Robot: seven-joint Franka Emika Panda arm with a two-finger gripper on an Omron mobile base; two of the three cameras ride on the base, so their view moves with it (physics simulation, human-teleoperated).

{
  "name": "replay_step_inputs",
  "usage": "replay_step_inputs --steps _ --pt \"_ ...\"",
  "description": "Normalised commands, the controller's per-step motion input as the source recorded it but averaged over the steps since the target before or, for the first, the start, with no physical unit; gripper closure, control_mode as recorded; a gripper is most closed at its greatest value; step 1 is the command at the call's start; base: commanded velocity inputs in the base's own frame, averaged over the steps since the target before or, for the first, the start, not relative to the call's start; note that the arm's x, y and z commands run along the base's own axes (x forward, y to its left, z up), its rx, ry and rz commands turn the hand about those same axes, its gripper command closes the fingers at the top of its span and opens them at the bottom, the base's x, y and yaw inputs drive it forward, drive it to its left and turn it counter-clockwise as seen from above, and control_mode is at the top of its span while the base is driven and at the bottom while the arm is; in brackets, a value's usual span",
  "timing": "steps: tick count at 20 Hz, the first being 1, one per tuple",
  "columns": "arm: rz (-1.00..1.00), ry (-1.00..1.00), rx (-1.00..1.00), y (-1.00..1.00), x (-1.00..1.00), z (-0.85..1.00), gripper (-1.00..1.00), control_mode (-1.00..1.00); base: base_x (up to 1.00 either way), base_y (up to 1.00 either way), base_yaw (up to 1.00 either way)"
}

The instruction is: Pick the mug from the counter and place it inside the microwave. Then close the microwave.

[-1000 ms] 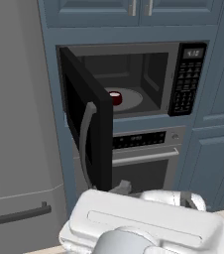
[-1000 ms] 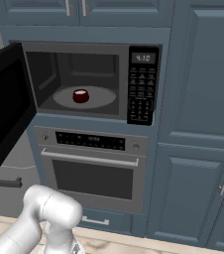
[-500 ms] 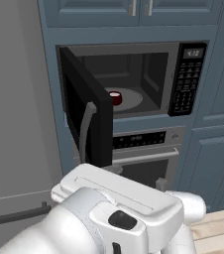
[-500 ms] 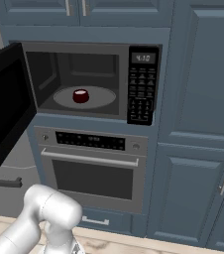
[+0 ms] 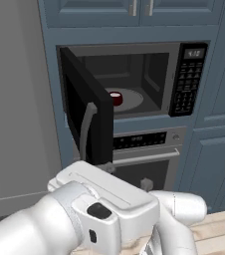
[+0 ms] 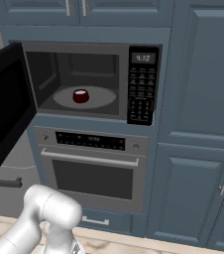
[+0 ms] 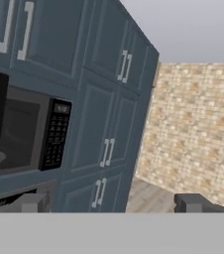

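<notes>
One mug, and it sits inside the microwave, dark red with a pale top, right on the round turntable plate in the middle of the cavity. From the left base camera the same mug peeks out just past the edge of the open door. One microwave door, swung wide out to the left, its curved grey handle facing the camera. One keypad with a lit display on the microwave's right side. One oven directly below, with a single horizontal bar handle and a dark window. Upper cabinets above show a pair of silver pulls; tall blue-grey cabinet doors stand to the right. The white arm bulks large in the foreground, low and well apart from the microwave. Now the gripper: through the hand camera its two grey fingertips stand far apart at the bottom edge, spread wide, nothing between them, touching nothing. That camera looks past the microwave at more cabinet doors and a brick-patterned wall, though the inside of the microwave is too dim there to pick out the mug. A strip of marbled counter runs along the bottom.
</notes>
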Motion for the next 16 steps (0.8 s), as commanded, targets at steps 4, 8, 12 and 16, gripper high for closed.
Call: replay_step_inputs --steps 4,8,12,16 --pt "-0.04 0.00 0.00 0.04 0.42 -0.30 -1.00 -1.00 0.00 0.00 0.00" --pt "-0.03 0.00 0.00 0.09 0.43 -0.24 -1.00 -1.00 0.00 0.00 0.00" --pt "-0.06 0.00 0.00 0.26 0.35 -0.26 -1.00 -1.00 0.00 0.00 0.00" --pt "-0.08 0.00 0.00 0.45 0.37 -0.32 -1.00 -1.00 0.00 0.00 0.00"
